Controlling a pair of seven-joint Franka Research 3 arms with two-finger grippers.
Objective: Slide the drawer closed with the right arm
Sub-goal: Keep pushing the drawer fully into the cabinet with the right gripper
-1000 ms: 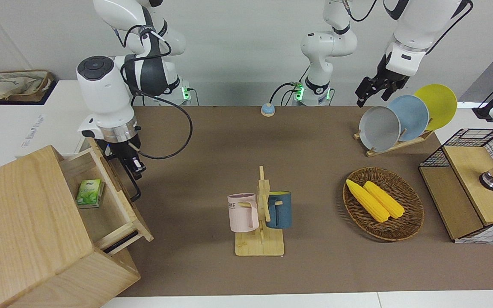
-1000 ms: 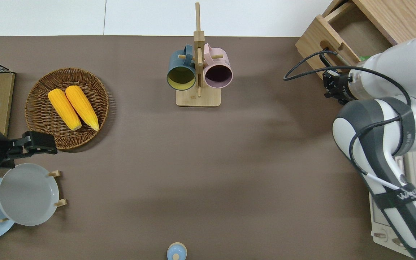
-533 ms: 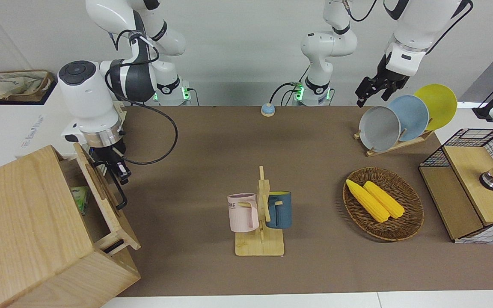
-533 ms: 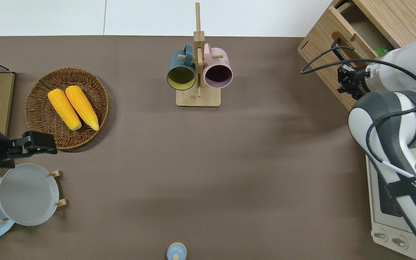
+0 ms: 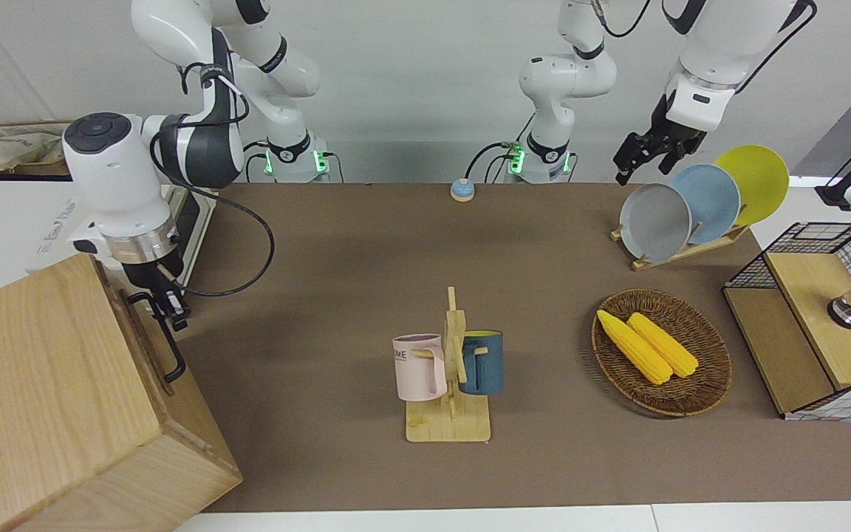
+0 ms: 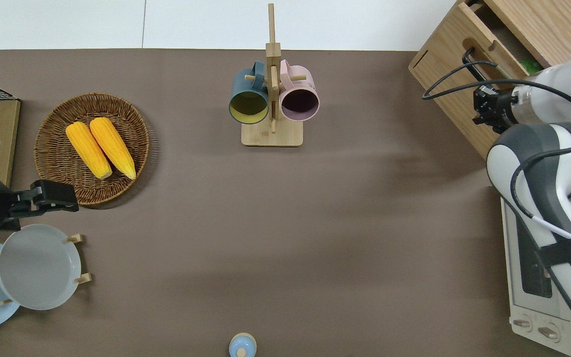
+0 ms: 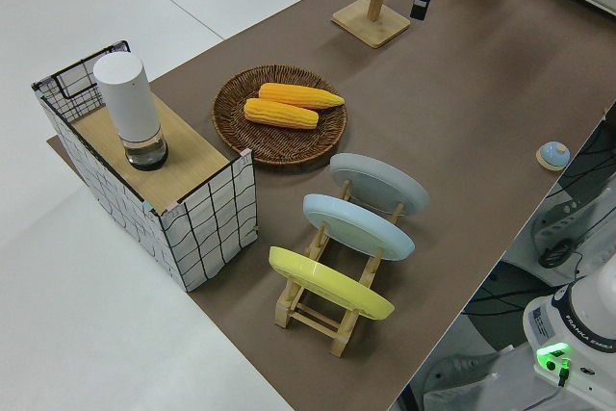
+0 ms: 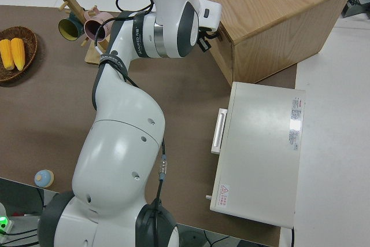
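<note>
The pale wooden cabinet (image 5: 41, 384) stands at the right arm's end of the table. Its drawer (image 6: 484, 37) is pushed almost all the way in; in the overhead view a narrow gap still shows, with a sliver of a green box (image 6: 531, 64) inside. The black bar handle (image 5: 168, 347) sticks out from the drawer's front. My right gripper (image 5: 165, 304) points down and rests against the end of the handle nearer the robots; it also shows in the overhead view (image 6: 484, 106). My left gripper (image 5: 643, 159) is parked, open and empty.
A white toaster oven (image 6: 538, 277) stands beside the cabinet, nearer the robots. A wooden mug rack (image 5: 449, 369) with two mugs is mid-table. A wicker basket (image 5: 713, 384) with corn, a plate rack (image 5: 691, 207), a wire-and-wood box (image 5: 810, 318) and a blue bell (image 5: 462, 190) stand around.
My right gripper has moved toward the cabinet with the handle, and the drawer has slid from well open to nearly shut. The green box is now almost hidden. The left arm has not moved.
</note>
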